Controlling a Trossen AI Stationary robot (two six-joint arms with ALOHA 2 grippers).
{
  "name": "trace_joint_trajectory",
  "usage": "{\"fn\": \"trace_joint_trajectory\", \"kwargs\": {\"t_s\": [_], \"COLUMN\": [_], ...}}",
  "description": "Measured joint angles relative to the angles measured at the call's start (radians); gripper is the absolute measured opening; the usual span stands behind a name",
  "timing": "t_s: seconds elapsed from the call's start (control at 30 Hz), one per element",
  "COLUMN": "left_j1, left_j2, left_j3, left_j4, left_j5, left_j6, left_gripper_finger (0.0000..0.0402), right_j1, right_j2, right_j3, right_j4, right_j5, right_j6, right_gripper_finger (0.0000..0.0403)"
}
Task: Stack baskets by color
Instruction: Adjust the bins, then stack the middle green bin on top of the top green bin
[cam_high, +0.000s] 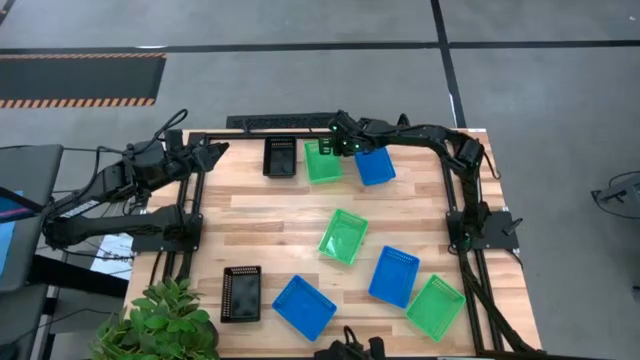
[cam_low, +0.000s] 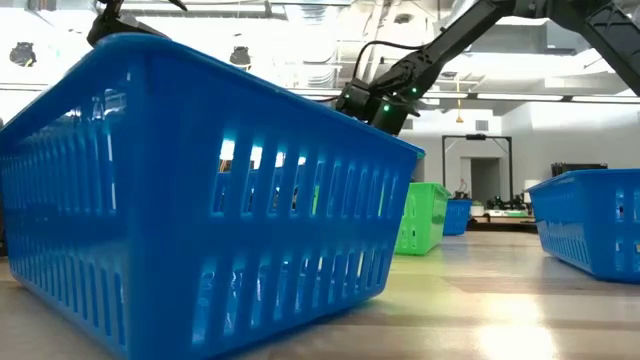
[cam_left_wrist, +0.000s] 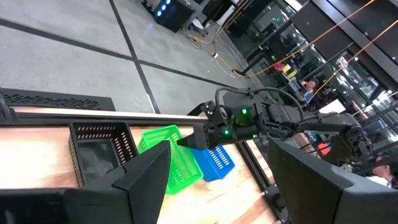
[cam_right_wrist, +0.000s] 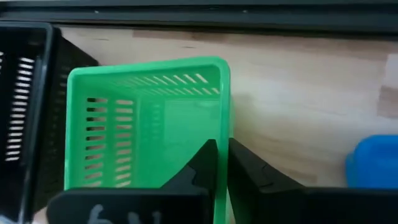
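A green basket (cam_high: 322, 162) sits at the table's far side between a black basket (cam_high: 280, 157) on its left and a blue basket (cam_high: 375, 166) on its right. My right gripper (cam_right_wrist: 222, 160) reaches over it from the right and is shut on its wall. Another green basket (cam_low: 420, 216) shows standing on the tabletop in the low view. More baskets lie nearer: green (cam_high: 343, 236), blue (cam_high: 394, 275), green (cam_high: 435, 307), blue (cam_high: 303, 306), black (cam_high: 241, 294). My left gripper (cam_high: 218, 152) hangs open at the far left, touching nothing. My right gripper pinches the green basket's right long wall (cam_right_wrist: 222, 124), one finger (cam_right_wrist: 205, 165) inside the basket and the other (cam_right_wrist: 249, 171) outside. The fingers slant down from above and lie across the wall. The basket stays level, and its bottom appears to rest on the table.
The blue basket (cam_right_wrist: 373, 162) stands close to the held basket's right, the black basket (cam_right_wrist: 25, 112) close to its left. A dark rail (cam_high: 280, 122) runs along the far edge. A potted plant (cam_high: 165, 320) stands at the near left corner. Bare wood lies mid-table.
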Motion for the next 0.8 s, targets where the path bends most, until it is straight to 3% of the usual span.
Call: {"fn": "trace_joint_trajectory", "kwargs": {"t_s": [0.13, 0.3, 0.5, 0.67, 0.8], "left_j1": [0.0, 0.0, 0.0, 0.0, 0.0], "left_j2": [0.0, 0.0, 0.0, 0.0, 0.0], "left_j3": [0.0, 0.0, 0.0, 0.0, 0.0], "left_j4": [0.0, 0.0, 0.0, -0.001, -0.018], "left_j5": [-0.002, -0.002, -0.003, -0.001, 0.006], "left_j6": [-0.002, -0.003, -0.003, -0.003, -0.004], "left_gripper_finger": [0.0256, 0.0256, 0.0256, 0.0256, 0.0256], "right_j1": [-0.007, -0.028, -0.047, -0.053, 0.002], "right_j2": [0.0, 0.0, -0.019, -0.092, -0.193], "right_j3": [0.0, 0.054, 0.19, 0.346, 0.373], "right_j4": [0.038, 0.007, -0.153, -0.387, -0.558], "right_j5": [-0.029, -0.04, -0.04, -0.039, -0.032], "right_j6": [-0.055, -0.105, -0.258, -0.396, -0.491], "right_gripper_finger": [0.0082, 0.0151, 0.0224, 0.0239, 0.0239]}}
